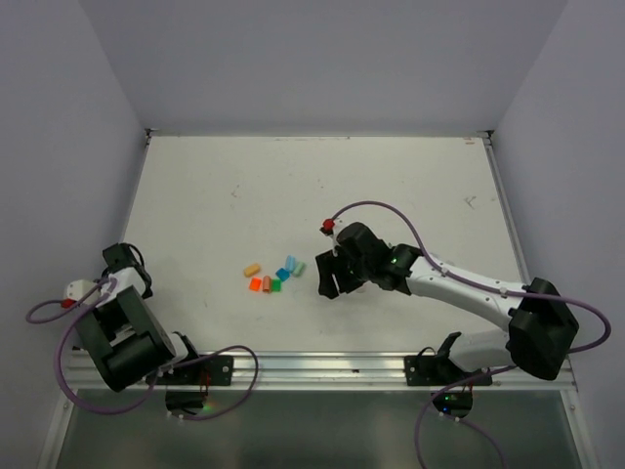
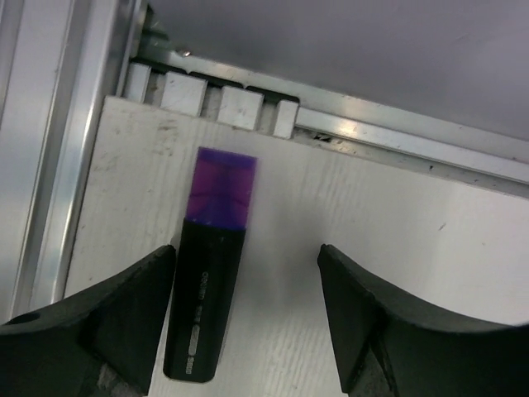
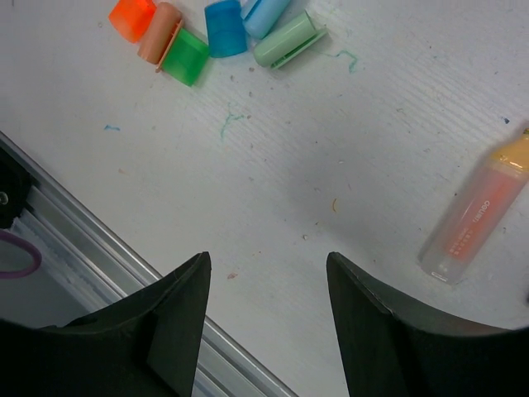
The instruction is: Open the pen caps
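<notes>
Caps (image 3: 225, 26): stubby, loose, clustered mid-table; orange, peach, green, blue, mint. Right gripper (image 3: 266, 260) fingers apart, near them. Left gripper (image 2: 246, 258) fingers apart astride purple-capped marker (image 2: 202, 306); contact unclear.

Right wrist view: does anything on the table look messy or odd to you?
Only small things. Thin teal pen scribbles mark the white table near the loose caps, which lie jumbled together rather than in a row. A peach marker lies off alone at the right. Nothing looks spilled or broken.
</notes>
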